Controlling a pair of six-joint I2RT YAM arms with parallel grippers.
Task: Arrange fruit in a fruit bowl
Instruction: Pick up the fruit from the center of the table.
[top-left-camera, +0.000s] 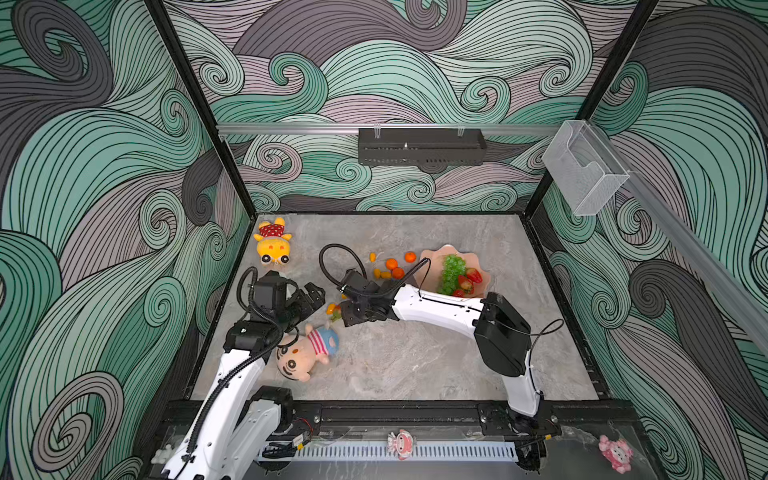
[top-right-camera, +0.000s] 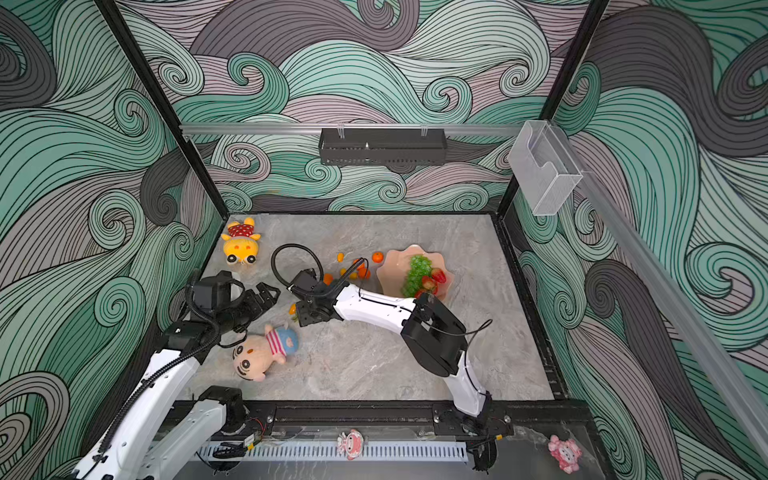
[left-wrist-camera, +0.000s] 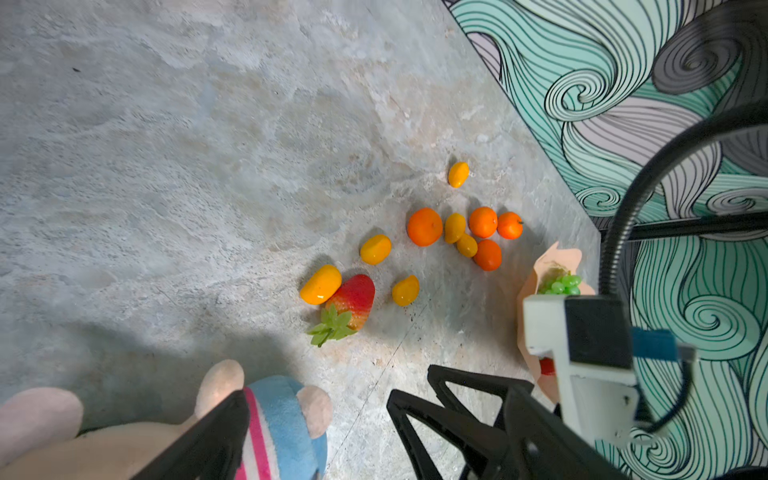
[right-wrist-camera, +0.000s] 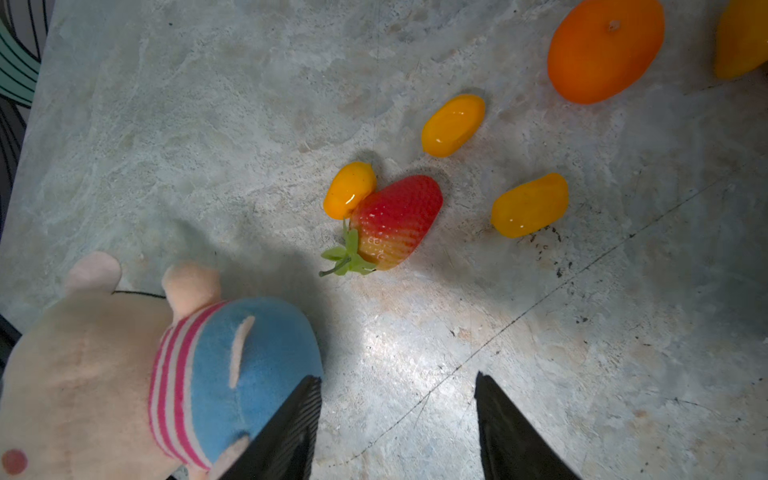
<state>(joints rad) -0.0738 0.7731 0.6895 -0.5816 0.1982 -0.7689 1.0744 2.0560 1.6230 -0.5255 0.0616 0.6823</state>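
The peach-pink fruit bowl (top-left-camera: 432, 266) (top-right-camera: 395, 266) sits at the table's right with a green grape bunch (top-left-camera: 452, 268) and red strawberries (top-left-camera: 473, 275) in it. Left of it lie loose tangerines (top-left-camera: 391, 264) (left-wrist-camera: 424, 226) and kumquats (left-wrist-camera: 375, 249). One strawberry (right-wrist-camera: 395, 220) (left-wrist-camera: 353, 299) lies on the table touching a kumquat (right-wrist-camera: 349, 189). My right gripper (right-wrist-camera: 397, 380) (top-left-camera: 341, 312) hovers just short of that strawberry, open and empty. To the left, my left gripper (left-wrist-camera: 320, 399) (top-left-camera: 318, 297) is open and empty above the striped plush doll's feet.
A boy plush doll (top-left-camera: 307, 353) (right-wrist-camera: 166, 365) lies right beside both grippers. A yellow plush doll (top-left-camera: 272, 245) lies at the back left corner. A black basket (top-left-camera: 419, 145) and a clear plastic box (top-left-camera: 584, 166) hang on the walls.
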